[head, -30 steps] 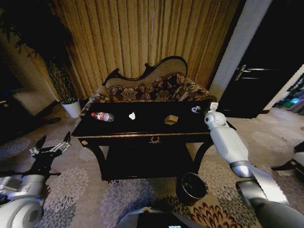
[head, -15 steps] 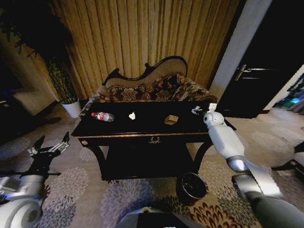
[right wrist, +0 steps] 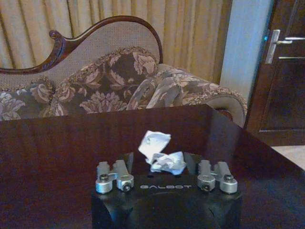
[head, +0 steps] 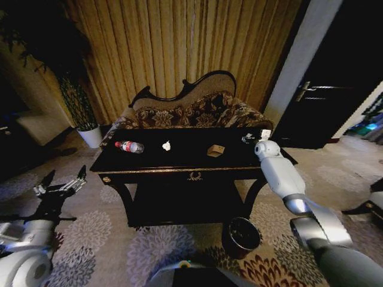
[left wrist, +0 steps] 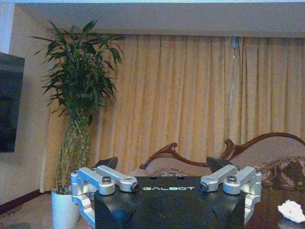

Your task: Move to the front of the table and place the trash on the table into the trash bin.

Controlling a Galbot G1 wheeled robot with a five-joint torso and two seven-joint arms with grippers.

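Table (head: 179, 164): black with gold trim, before a patterned sofa (head: 191, 110).
Trash: bottle (head: 130, 146) near the left end, paper wad (head: 166, 145) mid-top, tan box (head: 216, 150) right of it, crumpled paper (right wrist: 159, 153) near the right end.
Trash bin (head: 240, 236): on the carpet, by the table's front right leg.
Right claw (right wrist: 167, 164): fingers apart astride the crumpled paper.
Left claw (head: 60, 182): apart, off the table's left end.

Patterned sofa (head: 191, 110), curtains (head: 179, 42), potted plant (left wrist: 78, 119)

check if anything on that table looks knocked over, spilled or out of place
The plastic bottle lies on its side near the table's left end, with no visible spill. Two crumpled paper wads litter the top: one mid-table, one at the right gripper. The small box sits askew.
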